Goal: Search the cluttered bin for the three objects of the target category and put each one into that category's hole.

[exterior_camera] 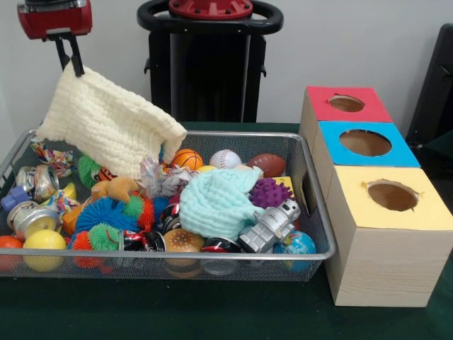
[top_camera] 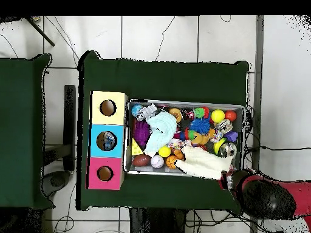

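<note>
Front view: gripper at upper left of the frame, black fingers pinched together on one corner of a cream knitted cloth. Cloth hung lifted, draped diagonally down toward the centre, lower edge trailing over the clutter in a wire mesh bin. Lay in the bin, at centre: a pale teal cloth, bunched, resting on other items. Just right of it, a purple spiky ball and a silver toy robot. Behind, along the far side: a small basketball, a baseball, a brown football. At lower left, a yellow ball and crushed cans. Stood at right of the frame, beside the bin: three boxes in a row, each with a round hole on top, red box farthest, blue box in the middle, yellow box nearest.

Overhead view: arm at lower right of the frame, gripper at the bin's lower right corner, holding the cream cloth spread over the bin's lower edge. Teal cloth left of centre in the bin. Boxes stacked down the left, touching the bin
</note>
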